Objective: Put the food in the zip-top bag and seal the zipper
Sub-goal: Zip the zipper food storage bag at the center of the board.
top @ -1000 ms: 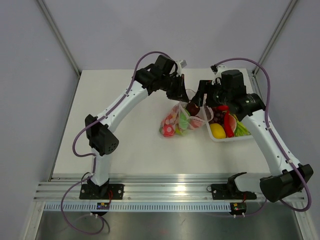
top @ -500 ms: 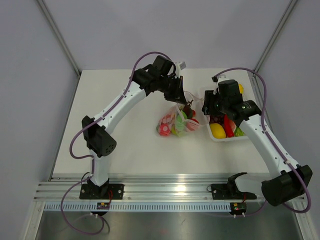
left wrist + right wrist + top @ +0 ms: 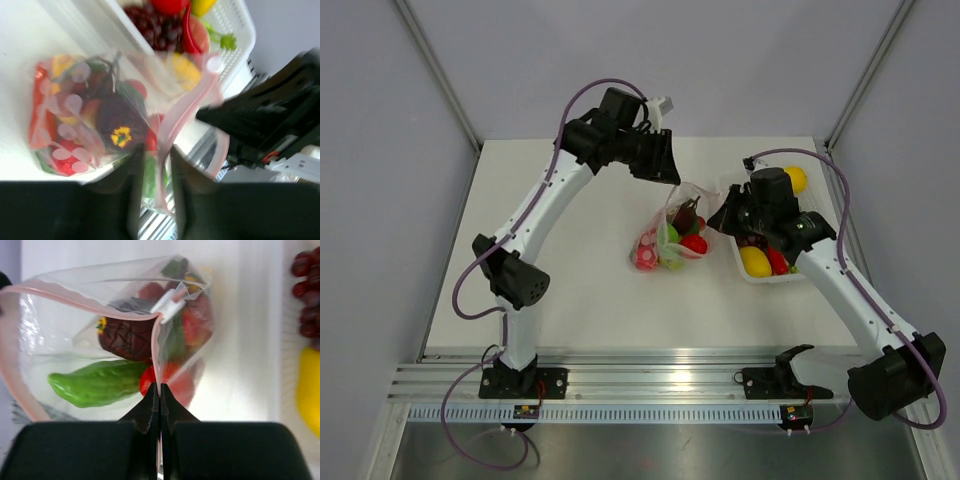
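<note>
Zip-top bag (image 3: pixel 665 240) sits mid-table (image 3: pixel 570 290), just left of the white tray (image 3: pixel 239 32). Its mouth is lifted and its belly sags toward the tabletop; whether it touches cannot be told from above.

Left gripper (image 3: pixel 670 178) is at the far side of the mouth. In the left wrist view its two dark fingers stand close together with the pink rim running down between them. The frame is blurred, but the fingers are opening at the bag's edge.

Right gripper (image 3: pixel 159 387) is at the tray side of the mouth. Its jaws are pressed fully together, with the zipper (image 3: pixel 154 352) clamped in the seam between the tips. A white slider (image 3: pixel 170 307) rides the strip just above the grip.

The mouth is open. The pink strip loops wide to the left in the right wrist view, its two sides well apart.

Food (image 3: pixel 127 337) inside the bag:
- a dark purple piece with a yellow flower mark
- a long green piece (image 3: pixel 95 381) below it
- red pieces behind and beside the clamped strip

Spotted red and yellow shapes press against the plastic at the low end.

The tray holds dark grapes (image 3: pixel 306 290), a yellow fruit (image 3: pixel 755 262) and red pieces. Another yellow piece (image 3: pixel 796 180) lies at the tray's far end.
</note>
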Controlling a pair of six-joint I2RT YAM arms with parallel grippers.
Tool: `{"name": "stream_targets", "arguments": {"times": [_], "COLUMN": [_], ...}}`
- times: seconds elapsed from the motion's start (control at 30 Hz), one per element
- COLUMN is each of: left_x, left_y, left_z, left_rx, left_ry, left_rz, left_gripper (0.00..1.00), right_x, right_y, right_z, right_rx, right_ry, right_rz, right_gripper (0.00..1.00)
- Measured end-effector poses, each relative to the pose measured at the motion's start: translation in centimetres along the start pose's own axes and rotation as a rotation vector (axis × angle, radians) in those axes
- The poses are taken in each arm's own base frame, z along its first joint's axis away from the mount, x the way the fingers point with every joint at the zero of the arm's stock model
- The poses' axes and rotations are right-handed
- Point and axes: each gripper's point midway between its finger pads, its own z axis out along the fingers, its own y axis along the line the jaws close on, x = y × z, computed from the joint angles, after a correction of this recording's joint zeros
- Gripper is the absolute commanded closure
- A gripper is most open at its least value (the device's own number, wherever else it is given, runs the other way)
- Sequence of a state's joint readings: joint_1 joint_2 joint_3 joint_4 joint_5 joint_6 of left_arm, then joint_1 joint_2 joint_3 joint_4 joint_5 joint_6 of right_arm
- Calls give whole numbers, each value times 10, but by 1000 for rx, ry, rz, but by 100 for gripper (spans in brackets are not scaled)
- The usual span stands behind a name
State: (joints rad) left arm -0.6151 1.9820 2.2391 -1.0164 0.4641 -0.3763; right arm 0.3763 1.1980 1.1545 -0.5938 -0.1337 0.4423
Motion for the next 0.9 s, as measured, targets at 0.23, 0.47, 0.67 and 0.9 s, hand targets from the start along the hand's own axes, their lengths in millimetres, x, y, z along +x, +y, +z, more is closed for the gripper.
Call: {"name": "stream_targets", "arguments": {"times": [0.23,0.47,0.67,0.9], "left_x": [-29,4,69,95], "left_y": [5,-31,-61,-26], "left_z": [-56,-109,-90,-54], "left_rx": [-45,-33,45,-29], "left_ry": [-157,-207,-114,-92], "left_rz": [135,320,434,431], "left_gripper": [32,36,36,36], "right_x": [17,12,4,-1], "right_y": [44,81,94,101], "right_z": [17,23,22,22], "right_rx": [-57,-118,-155,-182], "right_ry": [67,68,48,36], "right_rz": [205,308,373,412], "right_gripper": [100,100,100,100]}}
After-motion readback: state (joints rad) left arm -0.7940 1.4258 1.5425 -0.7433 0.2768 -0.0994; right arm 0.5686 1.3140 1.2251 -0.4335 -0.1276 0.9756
